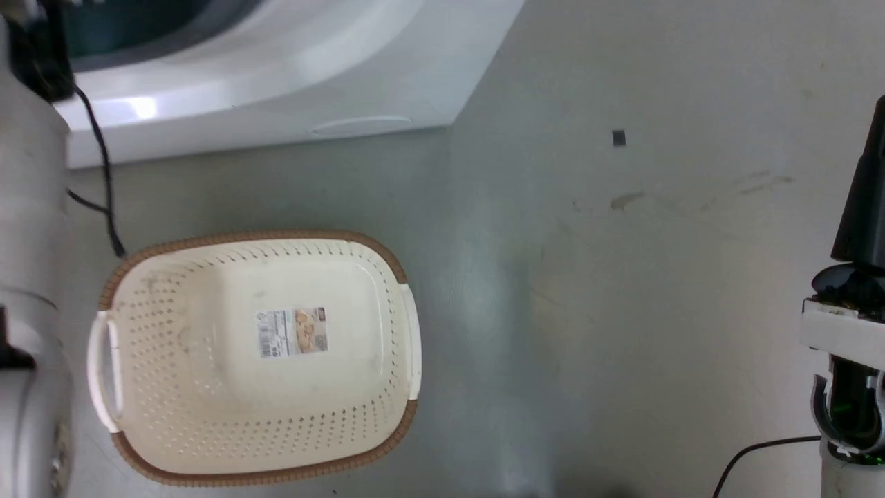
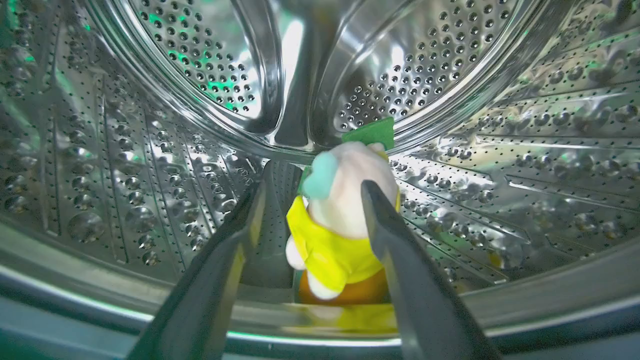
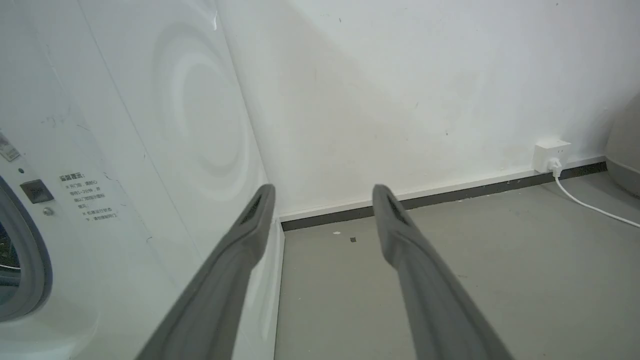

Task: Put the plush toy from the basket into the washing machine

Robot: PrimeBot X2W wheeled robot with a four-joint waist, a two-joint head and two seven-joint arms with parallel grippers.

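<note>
Inside the washing machine, the plush toy lies low in the drum between the left gripper's wide-spread fingers, seemingly released, so the arm next needs to back straight out.

plush toy part hid by l tool | washer cut at top | label txt unreadable

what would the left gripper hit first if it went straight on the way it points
Probably the plush toy, lying just ahead between the left gripper's open fingers; behind it, the washing machine's drum wall. Depth is unclear.
</note>
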